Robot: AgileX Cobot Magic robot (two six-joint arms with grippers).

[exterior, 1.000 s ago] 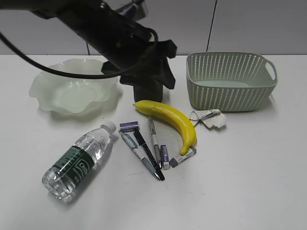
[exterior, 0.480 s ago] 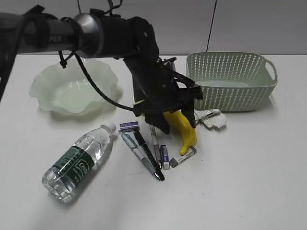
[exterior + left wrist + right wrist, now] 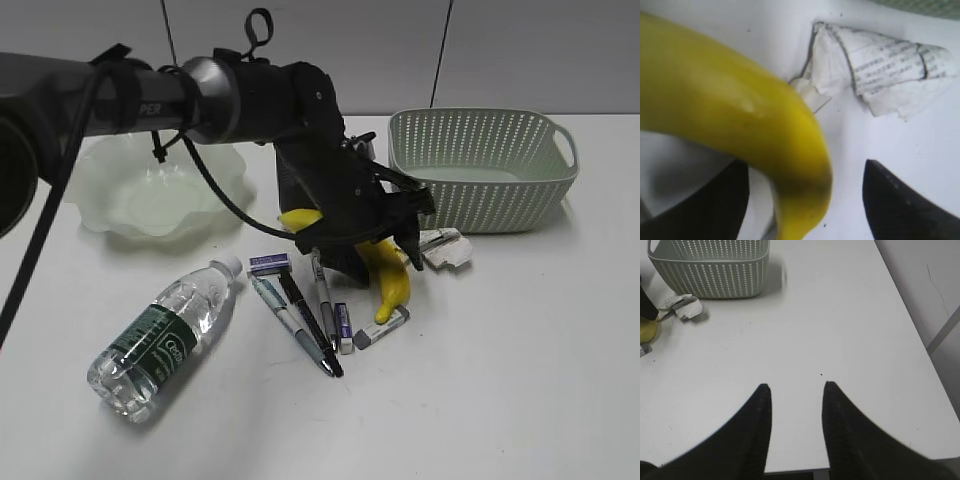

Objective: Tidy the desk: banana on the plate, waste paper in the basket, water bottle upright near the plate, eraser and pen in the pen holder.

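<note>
The yellow banana lies on the white desk, partly covered by my left arm. My left gripper is down over it and open. In the left wrist view one black finger stands apart on the banana's right and the other on its left. The crumpled waste paper lies just beyond, beside the basket. The wavy plate sits at the back left. The water bottle lies on its side. Pens and erasers lie beside the banana. The pen holder is mostly hidden. My right gripper is open and empty.
The left arm stretches from the upper left across the plate's right rim. In the right wrist view the basket and paper scrap are at the far left, and the desk's near edge is just under the fingers.
The left arm has swung down and to the right from behind the banana onto its middle. Its jaws have spread wider, either side of the fruit. The right gripper has not moved.
</note>
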